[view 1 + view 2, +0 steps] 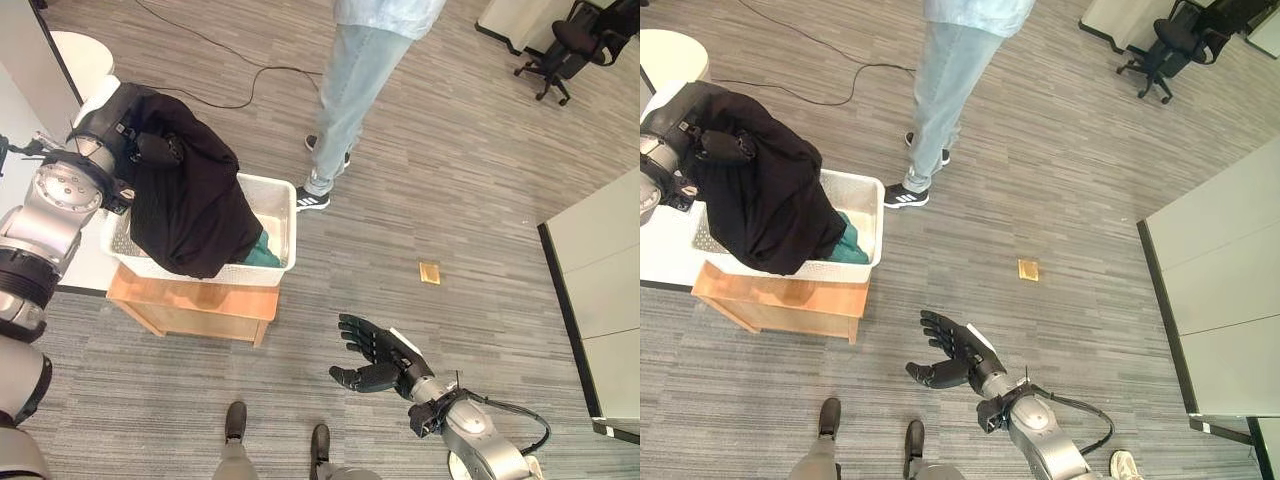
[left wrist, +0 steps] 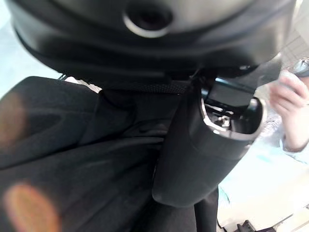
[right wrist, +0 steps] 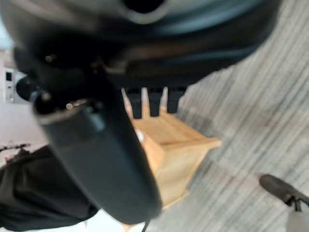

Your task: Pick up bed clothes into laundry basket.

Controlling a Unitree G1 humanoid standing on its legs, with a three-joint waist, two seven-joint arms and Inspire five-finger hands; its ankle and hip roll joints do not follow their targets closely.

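A: Far left, left hand [image 1: 150,150] over the white perforated plastic laundry basket [image 1: 285,225], fingers curled into the big black cloth garment [image 1: 195,215]. Confirmed in the wrist view: thumb pressed against dark fabric.

B: Position of the garment?

A: Draped from the hand down into the basket, bulk spilling over the near rim. Teal cloth [image 1: 262,252] already inside, at the near corner. Basket seated on a low pale wooden box stand [image 1: 190,308].

B: Recommendation for the release?

A: Lower further before letting go, so the bulk settles inside the walls rather than across the rim. Shift slightly toward the basket's centre. Likely slide-out over the near edge otherwise, judging by how much hangs there.

B: Further right?

A: Person in light jeans and dark sneakers [image 1: 345,100] standing just beyond the basket; worth keeping the arm's path short. Then right hand [image 1: 375,358], low over grey striped carpet floor [image 1: 470,190], fingers spread and relaxed, holding nothing, well apart from the basket. Small brass floor plate [image 1: 429,272] beyond it. No role needed from that hand yet.
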